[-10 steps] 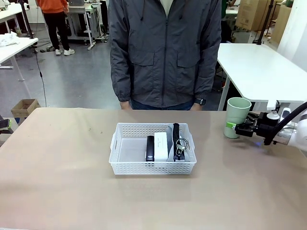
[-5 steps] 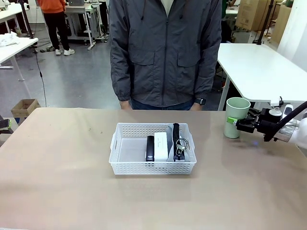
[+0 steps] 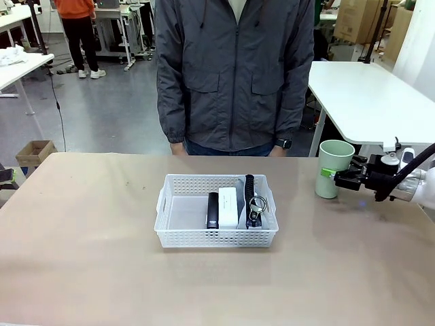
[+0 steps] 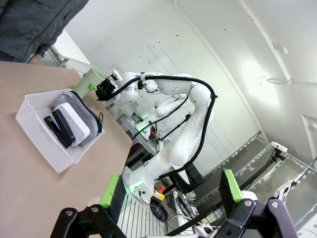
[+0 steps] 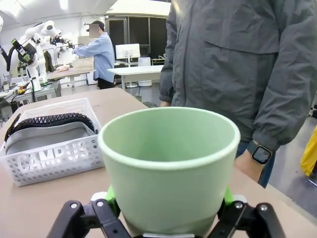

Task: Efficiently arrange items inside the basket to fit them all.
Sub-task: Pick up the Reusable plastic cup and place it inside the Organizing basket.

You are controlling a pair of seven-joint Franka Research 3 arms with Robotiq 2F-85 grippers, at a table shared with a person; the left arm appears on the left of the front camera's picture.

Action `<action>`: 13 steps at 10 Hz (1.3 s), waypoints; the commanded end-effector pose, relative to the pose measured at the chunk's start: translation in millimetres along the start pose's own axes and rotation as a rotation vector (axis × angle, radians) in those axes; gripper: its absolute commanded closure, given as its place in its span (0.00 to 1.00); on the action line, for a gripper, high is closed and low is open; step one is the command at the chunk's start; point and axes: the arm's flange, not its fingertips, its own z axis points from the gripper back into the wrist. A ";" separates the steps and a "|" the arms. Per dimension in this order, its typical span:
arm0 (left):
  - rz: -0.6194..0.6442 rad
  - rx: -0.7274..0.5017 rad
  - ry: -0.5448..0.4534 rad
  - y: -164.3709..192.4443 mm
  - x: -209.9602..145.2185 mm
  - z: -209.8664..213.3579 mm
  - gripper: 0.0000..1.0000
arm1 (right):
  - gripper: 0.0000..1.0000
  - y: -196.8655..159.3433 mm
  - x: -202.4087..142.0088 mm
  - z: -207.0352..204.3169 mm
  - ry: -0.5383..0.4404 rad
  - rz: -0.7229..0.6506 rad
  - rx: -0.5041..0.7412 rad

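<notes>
Two green pads of the right gripper [image 3: 334, 178] sit against opposite sides of the pale green cup [image 3: 336, 167], clamped around the middle of its wall, as the right wrist view shows with the cup [image 5: 170, 168] wedged between the fingers [image 5: 111, 194]. That arm reaches in low and nearly level from the right edge of the table [image 3: 81, 258], the gripper pointing toward the middle. The cup is upright, mouth up, at the table's right side and well apart from the basket [image 3: 216, 236]; whether its base touches the tabletop cannot be told.

The left gripper [image 4: 171, 191] hangs with its fingers wide apart and nothing between them (its camera looks across the table toward the other arm, so the scene appears tilted).

One white lattice basket stands near the table's centre. Three things lie in its right half, side by side: one black stapler [image 3: 213, 210], one white box [image 3: 228, 206] just right of it, and one grey pouch with black trim [image 3: 253, 200] against the right wall. From the right wrist camera the lettering "CAMPUS" reads through the basket's perforated side. The basket's left half is bare floor.

One person in a grey zip jacket [image 3: 234, 71] stands at the far edge, arms down, a watch on one wrist.
</notes>
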 end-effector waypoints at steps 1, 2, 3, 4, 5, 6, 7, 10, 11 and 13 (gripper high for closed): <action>0.011 0.001 -0.022 -7.8 -7.2 -12.9 0.00 | 1.00 8.5 15.3 7.0 0.001 -0.009 0.033; 0.011 0.001 -0.022 -7.8 -7.2 -12.9 0.00 | 1.00 11.5 20.9 8.0 0.003 -0.010 0.038; 0.011 0.001 -0.022 -7.8 -7.2 -12.9 0.00 | 0.70 18.7 34.7 10.1 -0.004 -0.028 0.051; 0.011 0.001 -0.022 -7.8 -7.2 -12.9 0.00 | 0.71 25.5 61.4 13.0 0.048 -0.009 0.037; 0.011 0.001 -0.022 -7.8 -7.2 -12.9 0.00 | 1.00 30.6 95.1 16.3 0.077 0.018 0.040; 0.011 0.001 -0.022 -7.8 -7.2 -12.9 0.00 | 0.71 43.6 137.4 20.9 0.149 -0.003 0.045; 0.011 0.001 -0.022 -7.8 -7.2 -12.9 0.00 | 1.00 64.0 170.8 26.2 0.239 -0.108 0.128; 0.011 0.001 -0.022 -7.8 -7.2 -12.9 0.00 | 0.71 98.8 204.0 47.8 0.416 -0.183 0.185; 0.011 0.001 -0.022 -7.8 -7.2 -12.9 0.00 | 0.70 105.0 200.2 53.4 0.477 -0.204 0.173; 0.011 0.001 -0.022 -7.8 -7.2 -12.9 0.00 | 0.44 88.8 182.1 58.2 0.465 -0.171 0.195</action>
